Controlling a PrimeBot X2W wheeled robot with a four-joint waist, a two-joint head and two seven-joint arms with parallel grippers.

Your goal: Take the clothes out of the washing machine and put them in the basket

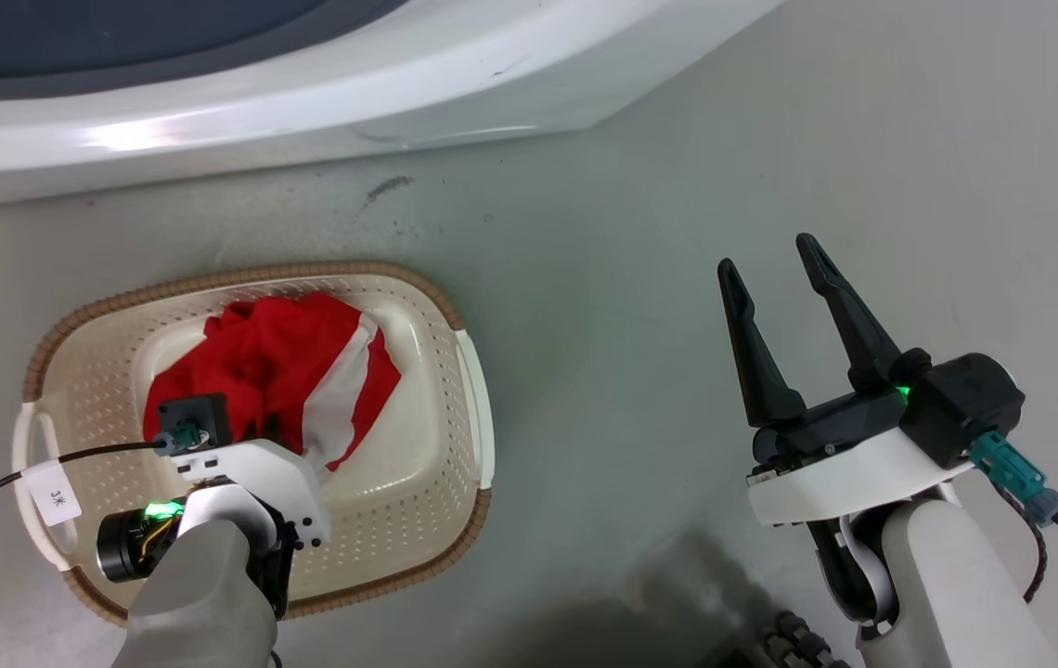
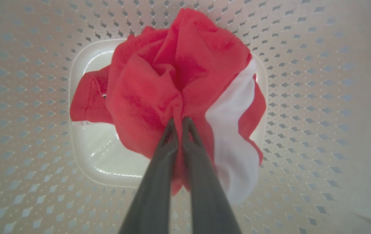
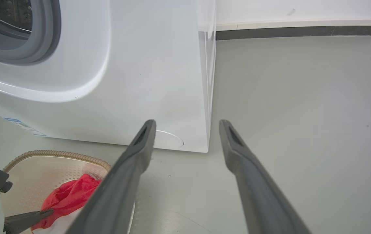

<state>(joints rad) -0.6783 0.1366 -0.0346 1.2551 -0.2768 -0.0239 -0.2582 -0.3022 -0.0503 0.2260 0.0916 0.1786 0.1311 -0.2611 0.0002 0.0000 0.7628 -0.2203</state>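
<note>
A red jersey with a white panel [image 1: 288,371] hangs bunched inside the cream basket [image 1: 455,408] on the floor at the left. My left gripper [image 2: 179,125] points down into the basket and is shut on a fold of the jersey [image 2: 172,81]; its fingers are hidden under the wrist in the head view. The washing machine [image 1: 306,83] stands along the top, and its grey-rimmed porthole [image 3: 26,39] shows in the right wrist view. My right gripper [image 1: 775,260] hovers open over bare floor to the right of the basket, holding nothing.
A black cable with a white tag [image 1: 54,494] runs from the left wrist across the basket's left handle. The washer's right front corner [image 3: 206,143] meets grey floor, with a dark skirting strip [image 3: 299,31] behind. Open floor lies between basket and right arm.
</note>
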